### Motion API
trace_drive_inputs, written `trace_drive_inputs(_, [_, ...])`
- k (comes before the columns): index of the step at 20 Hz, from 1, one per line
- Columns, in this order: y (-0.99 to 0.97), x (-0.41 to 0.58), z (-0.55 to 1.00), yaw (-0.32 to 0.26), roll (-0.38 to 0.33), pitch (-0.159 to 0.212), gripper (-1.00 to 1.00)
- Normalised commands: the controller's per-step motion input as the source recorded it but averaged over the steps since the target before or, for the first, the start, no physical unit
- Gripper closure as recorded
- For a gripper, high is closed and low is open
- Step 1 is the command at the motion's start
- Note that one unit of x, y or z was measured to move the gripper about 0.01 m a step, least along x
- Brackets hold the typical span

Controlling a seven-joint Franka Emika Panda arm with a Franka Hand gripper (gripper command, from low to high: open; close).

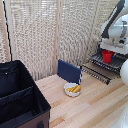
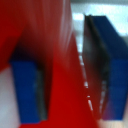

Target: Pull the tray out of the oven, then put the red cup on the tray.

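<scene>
Red fills most of the wrist view: the small bright red tapered cup [image 2: 60, 85] sits between two blue-padded fingers [image 2: 107, 70], and the jaws look to be opening, though the picture is heavily blurred. In the exterior view the red cup [image 1: 107, 55] is at the right edge of the frame, directly under the white robot arm's gripper [image 1: 108, 49] and just above, or perhaps already touching, the flat dark grey barred metal tray [image 1: 97, 71]; I cannot tell which. That tray juts forward and slightly downward from the small black and dark grey toaster oven [image 1: 118, 61], so the pulling-out appears done. What seems left is to settle the cup on the bars and finish letting go. Further out, near the middle of the frame, a white bowl [image 1: 72, 90] on the light wooden table [image 1: 90, 107] holds yellow pieces [image 1: 74, 89], and an upright dark blue rectangular panel [image 1: 69, 71] stands just behind it. At lower left, a large black fabric-sided box [image 1: 20, 97] stands open, with nothing visible inside it.
</scene>
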Motion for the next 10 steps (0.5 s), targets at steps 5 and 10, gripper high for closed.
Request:
trace_drive_inputs(5, [-0.07,0.029,0.13,-0.006,0.001,0.056,-1.0])
trace_drive_inputs(10, [0.0,0.089,0.69,-0.082,0.017,0.021,-1.0])
